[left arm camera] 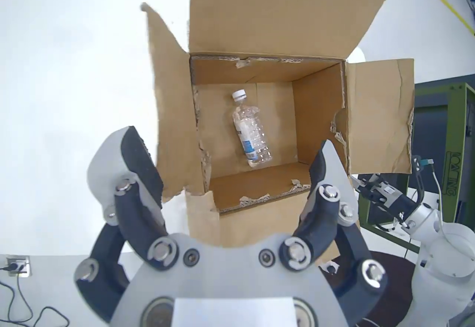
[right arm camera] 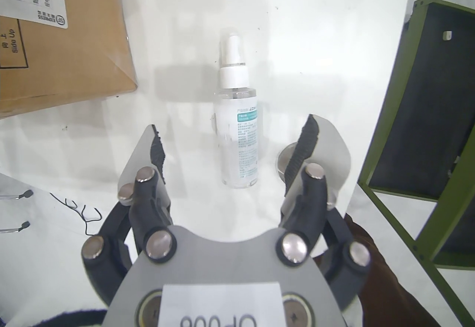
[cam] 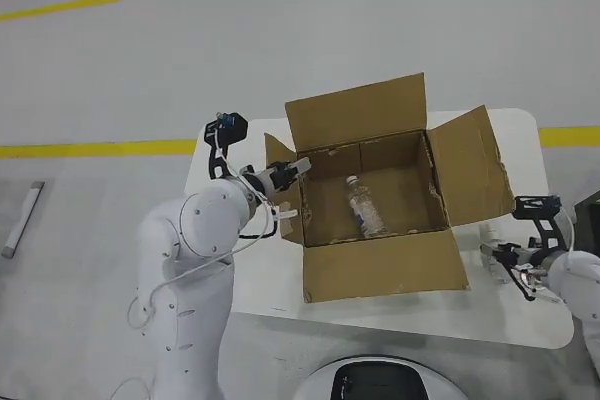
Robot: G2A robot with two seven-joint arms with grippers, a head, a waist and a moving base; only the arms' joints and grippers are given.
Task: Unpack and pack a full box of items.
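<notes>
Currently 1 crushed clear water bottle (left arm camera: 250,131) lies on its side on the floor of the cardboard box (cam: 380,265), white cap toward the far wall, body slanting across the middle. Nothing else is visible in there with it. All 4 flaps are folded out, which leaves the mouth free for a reach straight down.

Your left gripper (left arm camera: 230,143) hangs outside the box at its left wall, by the torn side flap, fingers spread wide and holding nothing. From its wrist camera the water bottle sits between the 2 fingers but well below and beyond them, inside the walls. My read: it is lined up for a descent into the box rather than a grasp at the rim.

Outside the box, a white spray bottle (right arm camera: 237,120) lies flat on the white table (cam: 250,290) near the box's right side, nozzle pointing away from your right gripper (right arm camera: 233,126). That gripper is released too, empty, poised above the bottle's lower half with 1 finger on each side of it and clear gaps both ways. I can't tell whether the spray bottle was just set down or is about to be picked up.

A green metal frame (right arm camera: 408,120) stands just past the table edge beside that arm; watch the clearance there.
</notes>
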